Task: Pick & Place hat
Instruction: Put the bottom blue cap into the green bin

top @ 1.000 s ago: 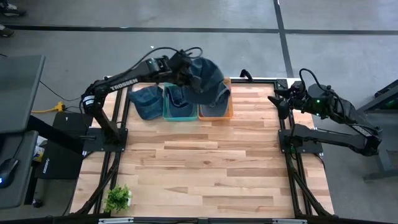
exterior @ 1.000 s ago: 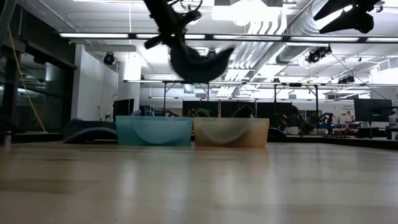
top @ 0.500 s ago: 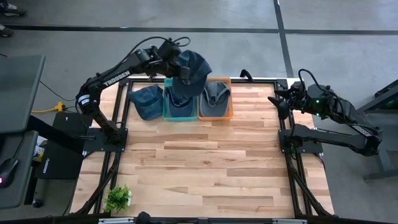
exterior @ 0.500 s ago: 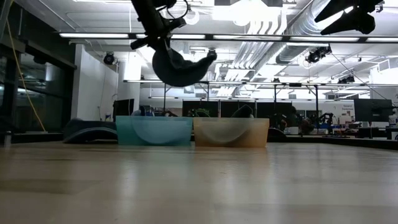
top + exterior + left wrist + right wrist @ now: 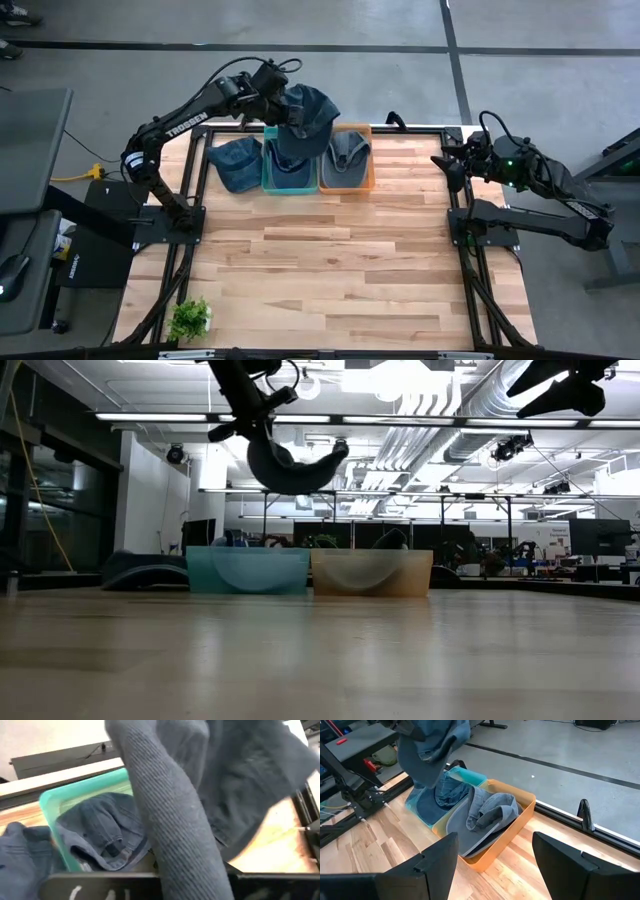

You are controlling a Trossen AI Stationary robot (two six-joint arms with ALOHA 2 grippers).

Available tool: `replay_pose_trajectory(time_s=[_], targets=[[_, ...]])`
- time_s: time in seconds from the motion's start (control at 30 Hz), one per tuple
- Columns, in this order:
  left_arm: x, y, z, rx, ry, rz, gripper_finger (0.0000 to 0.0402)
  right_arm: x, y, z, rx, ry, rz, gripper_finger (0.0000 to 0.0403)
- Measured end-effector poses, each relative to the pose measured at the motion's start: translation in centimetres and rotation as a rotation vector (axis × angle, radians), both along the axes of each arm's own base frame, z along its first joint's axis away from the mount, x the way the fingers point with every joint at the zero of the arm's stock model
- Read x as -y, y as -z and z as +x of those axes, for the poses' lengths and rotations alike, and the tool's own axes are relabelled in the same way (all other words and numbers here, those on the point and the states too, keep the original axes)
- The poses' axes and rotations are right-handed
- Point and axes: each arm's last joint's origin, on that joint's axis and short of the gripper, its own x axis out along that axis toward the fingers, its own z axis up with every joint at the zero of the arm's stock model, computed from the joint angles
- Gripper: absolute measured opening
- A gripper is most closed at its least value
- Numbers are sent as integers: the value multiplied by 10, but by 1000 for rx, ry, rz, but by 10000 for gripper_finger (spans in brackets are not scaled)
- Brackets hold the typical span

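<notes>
Denim is what we see most of: a soft, slate-blue hat (image 5: 307,112) hangs in the air from the left gripper (image 5: 283,100), whose fingers are pinched closed on its fabric. We see it above the far edge of the table (image 5: 330,270), over the teal bin (image 5: 288,180) and reaching toward the orange bin (image 5: 346,183). From table height the hat (image 5: 290,468) droops as a rounded bowl with its curved brim sticking out to one side, well clear of the bins below. In the left wrist view its cloth (image 5: 175,815) shows a fine ribbed weave and folds into a thick roll across the frame.

Both bins are rectangular, translucent plastic tubs standing side by side and touching. The teal bin (image 5: 82,795) holds a crumpled denim cap (image 5: 102,837) with visible stitched seams. The orange bin (image 5: 515,827) holds a paler grey-blue cap (image 5: 482,820), its flat stiff brim lying toward the table side. Another dark blue cap (image 5: 234,163) lies on the pale wood planks just beside the teal bin.

We find the right gripper (image 5: 447,166) waiting at the right edge of the table, its dark fingers (image 5: 437,857) spread apart and holding nothing. A small leafy green plant (image 5: 189,318) sits at the near left corner.
</notes>
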Motion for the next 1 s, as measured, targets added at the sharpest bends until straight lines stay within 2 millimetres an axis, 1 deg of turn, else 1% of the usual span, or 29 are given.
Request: replay_pose_trajectory(time_s=[0.07, 0.2, 0.33, 0.4, 0.5, 0.57, 0.73, 0.8, 0.9, 1.0], targets=[[3, 6, 6, 18, -6, -10, 6, 0, 0, 0, 0, -2, 1, 249], [11, 32, 12, 8, -30, -77, 6, 0, 0, 0, 2, -11, 4, 249], [16, 48, 6, 32, -86, -116, 6, -1, 0, 0, 0, -26, 6, 249], [17, 54, -1, 6, -117, -127, 6, -1, 0, 1, -2, -40, 5, 249], [16, 53, -9, 32, -164, -126, 6, -2, 1, 0, -13, -59, 7, 249], [14, 54, -14, 18, -184, -130, 6, -2, 2, 0, -23, -62, 6, 249], [2, 57, -24, 18, -195, -187, 6, -2, 3, 0, -35, -66, 8, 249], [-3, 60, -24, 20, -192, -204, 6, -2, 3, 0, -40, -68, 11, 249], [-10, 72, -20, -16, -201, -230, 6, -2, 4, -1, -44, -71, 15, 249], [-15, 78, -20, -30, -182, -251, 6, -2, 4, -1, -45, -70, 16, 249]])
